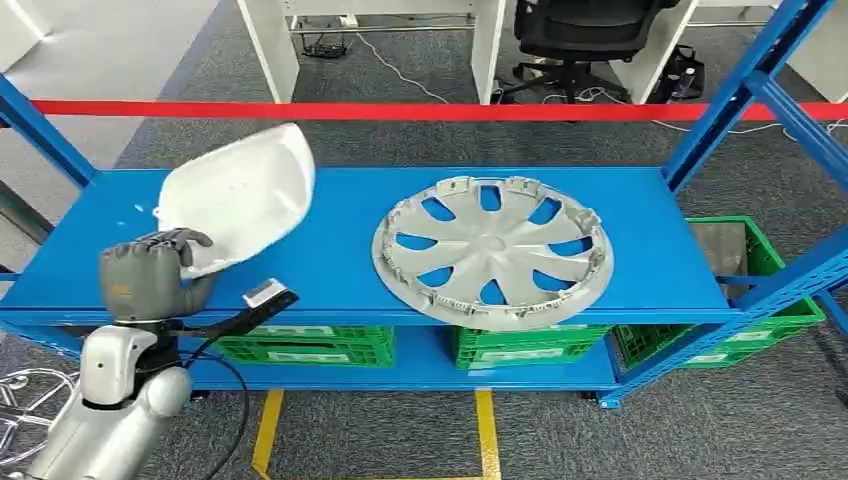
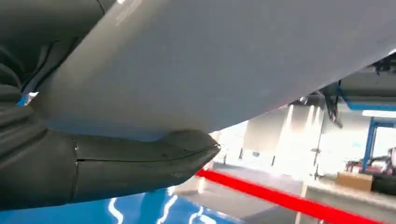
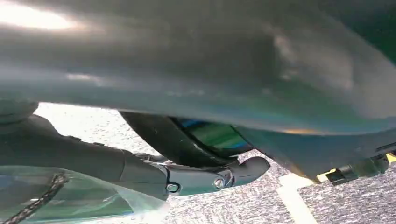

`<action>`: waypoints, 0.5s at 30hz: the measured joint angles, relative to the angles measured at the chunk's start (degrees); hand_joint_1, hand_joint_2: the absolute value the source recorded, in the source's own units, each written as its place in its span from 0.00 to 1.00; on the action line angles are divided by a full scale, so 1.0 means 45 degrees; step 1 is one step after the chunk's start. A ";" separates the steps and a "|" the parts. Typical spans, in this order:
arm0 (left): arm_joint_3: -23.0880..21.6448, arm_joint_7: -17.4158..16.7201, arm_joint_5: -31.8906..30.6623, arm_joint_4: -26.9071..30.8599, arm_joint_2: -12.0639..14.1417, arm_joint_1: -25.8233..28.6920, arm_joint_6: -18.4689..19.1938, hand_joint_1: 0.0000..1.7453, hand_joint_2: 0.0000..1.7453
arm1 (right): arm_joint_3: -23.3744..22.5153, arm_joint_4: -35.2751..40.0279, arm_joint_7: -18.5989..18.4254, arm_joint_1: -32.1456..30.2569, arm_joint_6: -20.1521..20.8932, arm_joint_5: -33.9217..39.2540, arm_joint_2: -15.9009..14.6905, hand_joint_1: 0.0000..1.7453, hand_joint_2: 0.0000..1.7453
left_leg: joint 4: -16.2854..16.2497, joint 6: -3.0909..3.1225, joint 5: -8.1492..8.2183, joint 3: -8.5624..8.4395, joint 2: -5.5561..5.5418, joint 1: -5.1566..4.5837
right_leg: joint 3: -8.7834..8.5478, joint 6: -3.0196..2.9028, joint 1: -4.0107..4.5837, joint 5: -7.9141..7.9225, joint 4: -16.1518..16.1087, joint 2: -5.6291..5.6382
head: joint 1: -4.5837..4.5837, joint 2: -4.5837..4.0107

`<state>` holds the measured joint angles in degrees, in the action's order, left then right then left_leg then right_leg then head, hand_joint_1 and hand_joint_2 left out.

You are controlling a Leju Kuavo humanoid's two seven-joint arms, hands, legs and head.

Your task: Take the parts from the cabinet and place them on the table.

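White plastic shell point(image 1: 238, 192), tilted up off the blue shelf point(image 1: 330, 250) at its left end, our left hand point(image 1: 150, 275) clasping its near rim: we judge it light, stiff, smooth and slippery, best held by that edge; right hand's state cannot be told.

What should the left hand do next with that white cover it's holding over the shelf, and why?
Probably lift it a little higher and draw it back toward the robot. The left hand already grips the white cover by its near edge, tilted up off the blue shelf, so the grasp looks made; the hubcap lies apart, not in the way.
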<state>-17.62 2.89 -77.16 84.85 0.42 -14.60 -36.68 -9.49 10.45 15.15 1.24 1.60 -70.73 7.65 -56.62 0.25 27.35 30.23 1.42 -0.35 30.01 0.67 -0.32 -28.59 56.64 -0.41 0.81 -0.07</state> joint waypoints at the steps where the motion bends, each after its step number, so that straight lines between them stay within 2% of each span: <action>1: -0.0068 0.0015 -0.0180 0.0195 0.0024 0.0024 -0.0175 1.00 1.00 | 0.0000 0.0000 0.0010 0.0000 0.0000 0.0005 0.0000 0.00 0.00 | 0.0000 0.0000 0.0000 0.0000 0.0000 0.0000 | 0.0000 0.0000 0.0000 0.0000 0.0000 -0.0001 | 0.0005 0.0000; 6: -0.0266 -0.0029 -0.0917 0.1130 0.0131 0.0099 -0.0621 1.00 1.00 | 0.0000 0.0000 0.0029 -0.0004 0.0000 0.0005 0.0000 0.00 0.00 | 0.0000 0.0000 0.0000 0.0001 0.0001 0.0000 | 0.0000 0.0000 0.0000 0.0000 0.0000 0.0004 | 0.0005 0.0000; 15: -0.0291 -0.0180 -0.1291 0.2171 0.0296 0.0429 -0.0655 1.00 1.00 | 0.0000 0.0000 0.0063 -0.0008 0.0000 0.0005 0.0000 0.00 0.00 | 0.0001 0.0000 0.0000 0.0003 0.0001 0.0000 | 0.0002 0.0000 0.0000 0.0000 0.0000 0.0003 | 0.0005 0.0000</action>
<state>-18.93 2.08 -82.97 94.62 1.75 -12.67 -39.63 -9.49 10.45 15.43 1.20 1.60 -70.71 7.65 -56.62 0.25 27.35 30.24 1.42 -0.35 30.02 0.67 -0.32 -28.59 56.64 -0.39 0.83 -0.07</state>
